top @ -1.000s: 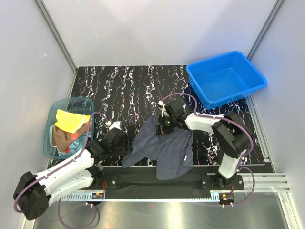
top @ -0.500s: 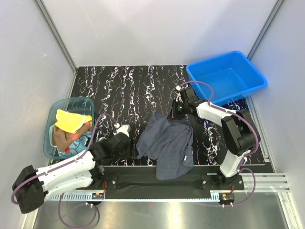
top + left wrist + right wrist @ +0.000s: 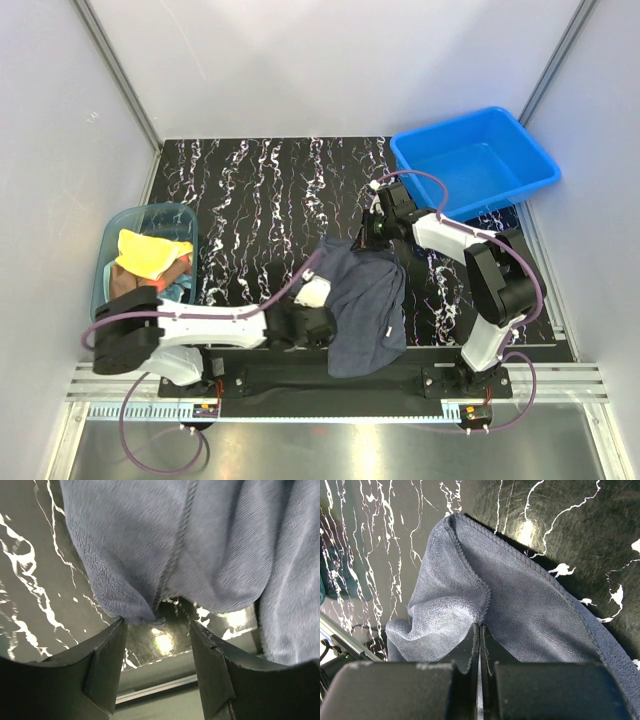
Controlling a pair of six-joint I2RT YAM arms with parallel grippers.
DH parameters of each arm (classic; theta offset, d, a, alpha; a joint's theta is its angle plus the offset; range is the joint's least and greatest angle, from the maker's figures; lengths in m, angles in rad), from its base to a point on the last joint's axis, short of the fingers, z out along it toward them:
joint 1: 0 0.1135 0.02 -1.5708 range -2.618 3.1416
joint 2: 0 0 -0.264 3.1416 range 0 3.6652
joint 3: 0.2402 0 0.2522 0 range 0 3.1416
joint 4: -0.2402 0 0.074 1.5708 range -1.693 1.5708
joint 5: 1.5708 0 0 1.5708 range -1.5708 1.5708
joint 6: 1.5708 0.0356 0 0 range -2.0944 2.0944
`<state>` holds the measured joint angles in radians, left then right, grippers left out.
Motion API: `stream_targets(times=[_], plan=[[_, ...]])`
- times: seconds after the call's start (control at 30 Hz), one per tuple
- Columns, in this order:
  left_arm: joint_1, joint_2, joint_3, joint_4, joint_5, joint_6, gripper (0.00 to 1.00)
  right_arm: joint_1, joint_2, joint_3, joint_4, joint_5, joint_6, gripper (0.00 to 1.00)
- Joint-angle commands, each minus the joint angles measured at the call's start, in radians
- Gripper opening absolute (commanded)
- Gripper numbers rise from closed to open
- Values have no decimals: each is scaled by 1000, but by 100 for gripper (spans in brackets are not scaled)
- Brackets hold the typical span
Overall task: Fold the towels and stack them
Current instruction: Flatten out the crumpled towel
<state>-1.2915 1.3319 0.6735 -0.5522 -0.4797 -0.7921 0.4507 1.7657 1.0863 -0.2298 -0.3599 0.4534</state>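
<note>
A dark slate-blue towel (image 3: 362, 300) lies crumpled on the black marbled table. My right gripper (image 3: 371, 237) is shut on its far hem, and the right wrist view shows the jaws closed on that edge (image 3: 480, 626) with the towel (image 3: 535, 610) spreading beyond. My left gripper (image 3: 322, 322) is at the towel's near-left edge. Its jaws are open (image 3: 156, 626), with the towel's hem (image 3: 135, 612) at the fingertips but not gripped. A pale yellow towel (image 3: 150, 251) and a brown one (image 3: 133, 288) lie in the teal tub (image 3: 105, 250).
A rigid blue bin (image 3: 472, 165) stands at the back right, close behind my right arm. The translucent teal tub is at the left edge. A metal rail (image 3: 330, 378) runs along the table's near edge, just below the towel.
My left arm has swung right from beside the tub to the towel's near-left edge. My right gripper first pulled the far hem back and right, then held still. The towel has bunched up narrower.
</note>
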Motion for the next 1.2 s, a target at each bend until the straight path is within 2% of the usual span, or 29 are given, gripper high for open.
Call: stream_targets(times=[0.0,0.13,0.27,0.37,0.47,0.73,0.9,1.07,1.17], plan=[[-60,116,115,-129,-204,-64,58,-4,-22,4,24,-19,10,0],[-117,219,228,-322,-339,-142,58,-4,-25,1,24,-24,5,0],[-169,234,297,-391,-398,-161,60,-4,-22,0,24,-27,5,0],[-201,192,307,-332,-392,-77,60,-6,-20,1,24,-28,1,0],[-200,141,247,-223,-343,6,60,-6,-23,0,26,-31,1,0],[-140,124,161,-112,-235,79,50,-9,-18,7,23,-43,2,0],[-117,179,176,-112,-186,96,50,-10,-8,27,0,-50,-7,0],[-106,222,189,-120,-148,91,49,-14,6,31,-17,-65,-18,7],[-101,240,202,-147,-143,76,49,-14,-2,6,-11,-79,-24,17]])
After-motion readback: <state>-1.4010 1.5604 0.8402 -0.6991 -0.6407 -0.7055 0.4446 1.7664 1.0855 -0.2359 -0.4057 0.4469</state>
